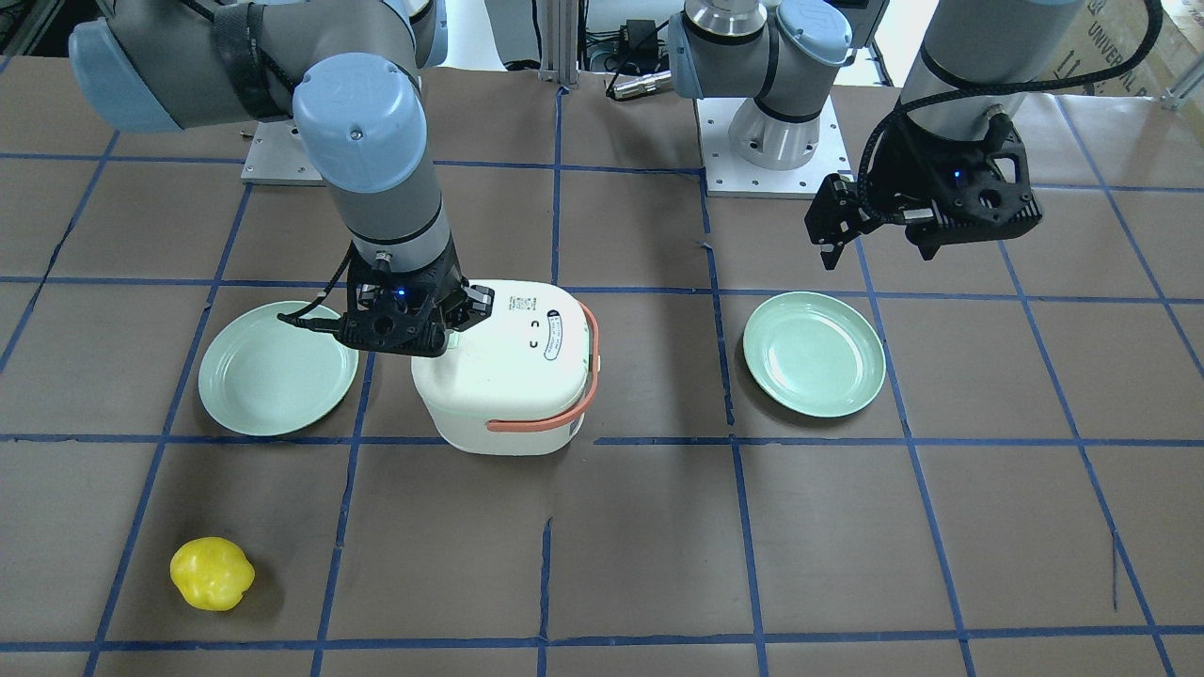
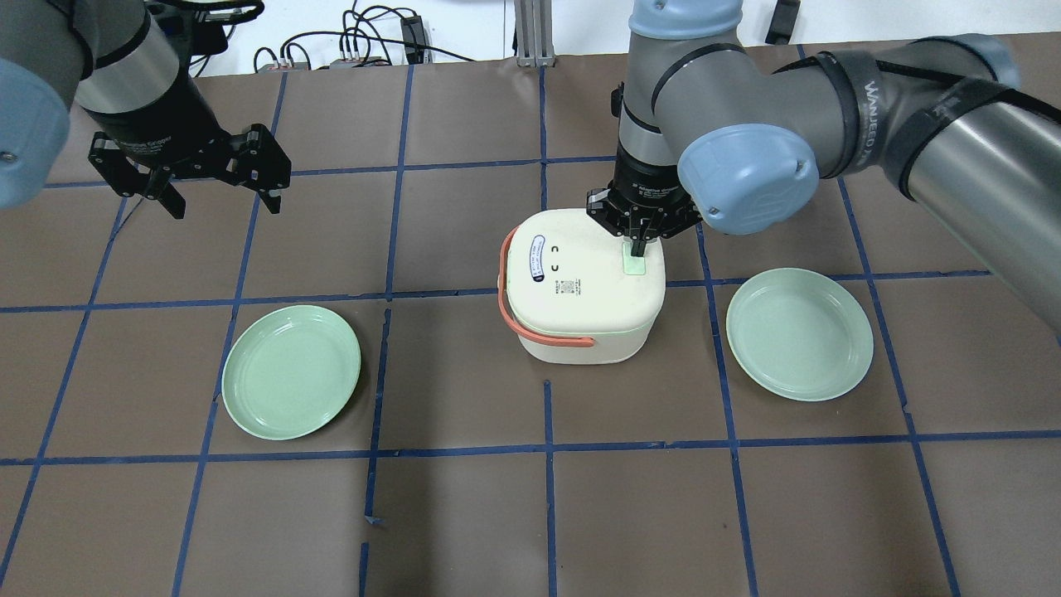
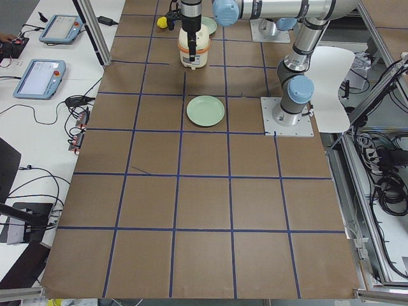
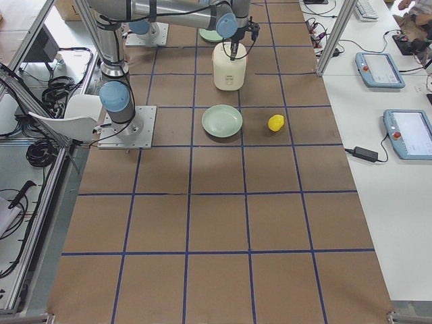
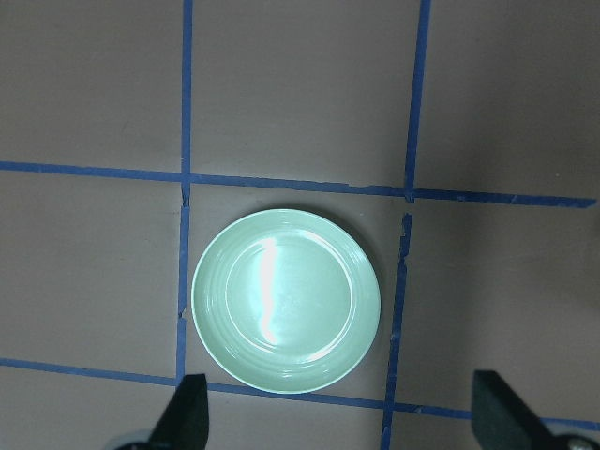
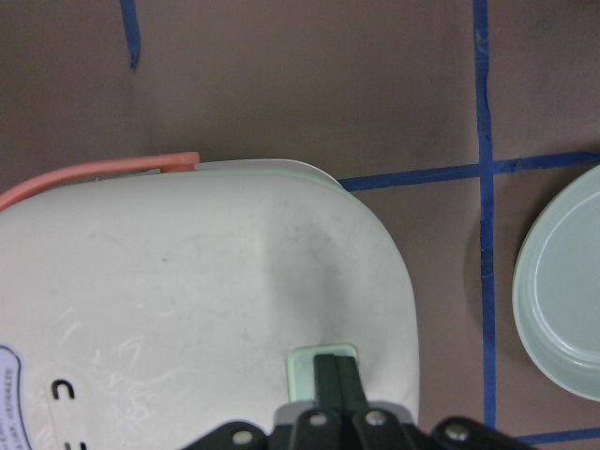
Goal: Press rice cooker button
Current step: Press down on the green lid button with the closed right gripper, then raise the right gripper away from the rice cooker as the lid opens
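Observation:
The white rice cooker (image 2: 580, 286) with an orange handle stands mid-table; it also shows in the front-facing view (image 1: 513, 367) and the right wrist view (image 6: 187, 300). Its pale green button (image 2: 634, 266) is on the lid's edge nearest my right arm. My right gripper (image 2: 637, 247) is shut, fingers together and pointing straight down. In the right wrist view the closed fingertips (image 6: 336, 377) rest on the button (image 6: 304, 364). My left gripper (image 2: 222, 203) is open and empty, hovering above the table far to the cooker's left.
One green plate (image 2: 290, 371) lies left of the cooker and shows under the left gripper (image 5: 342, 427) in the left wrist view (image 5: 286, 300). A second green plate (image 2: 800, 333) lies right of the cooker. A yellow object (image 1: 212, 574) sits near the operators' edge.

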Robot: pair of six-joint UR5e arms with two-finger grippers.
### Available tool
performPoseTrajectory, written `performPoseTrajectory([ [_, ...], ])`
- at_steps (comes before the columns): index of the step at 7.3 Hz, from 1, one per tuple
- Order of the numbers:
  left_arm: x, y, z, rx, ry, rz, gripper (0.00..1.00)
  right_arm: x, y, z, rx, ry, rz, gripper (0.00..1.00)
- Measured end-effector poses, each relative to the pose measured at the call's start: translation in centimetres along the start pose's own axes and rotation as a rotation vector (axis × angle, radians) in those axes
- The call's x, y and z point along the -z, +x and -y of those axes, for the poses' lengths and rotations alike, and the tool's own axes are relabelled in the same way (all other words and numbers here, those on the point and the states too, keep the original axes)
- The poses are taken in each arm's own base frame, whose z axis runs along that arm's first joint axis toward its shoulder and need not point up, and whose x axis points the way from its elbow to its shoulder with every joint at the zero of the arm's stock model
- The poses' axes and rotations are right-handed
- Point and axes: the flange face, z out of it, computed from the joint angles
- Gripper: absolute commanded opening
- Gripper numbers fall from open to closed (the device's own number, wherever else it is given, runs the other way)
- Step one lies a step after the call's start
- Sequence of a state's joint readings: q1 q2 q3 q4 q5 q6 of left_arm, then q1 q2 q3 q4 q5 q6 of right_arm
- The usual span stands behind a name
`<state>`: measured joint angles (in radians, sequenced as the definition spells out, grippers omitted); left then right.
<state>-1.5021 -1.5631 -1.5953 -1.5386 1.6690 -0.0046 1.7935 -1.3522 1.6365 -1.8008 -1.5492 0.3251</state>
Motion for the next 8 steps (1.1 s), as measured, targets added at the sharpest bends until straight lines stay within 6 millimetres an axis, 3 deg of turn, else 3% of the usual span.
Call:
performPoseTrajectory([
  [5,0.00,-0.02,0.00,0.000,0.000,0.000,1.00,-0.47,-0.04,-0.15,0.000,-0.010,0.003,0.09],
  [6,0.01,-0.02,0.01,0.000,0.000,0.000,1.00,-0.47,-0.06,-0.17,0.000,-0.010,0.003,0.17],
  [7,0.02,-0.02,0.01,0.000,0.000,0.000,1.00,-0.31,-0.10,-0.12,-0.003,-0.007,0.005,0.35],
  [8,0.05,-0.01,0.00,0.000,0.001,0.000,1.00,0.33,-0.18,0.05,-0.006,0.008,0.011,0.45],
])
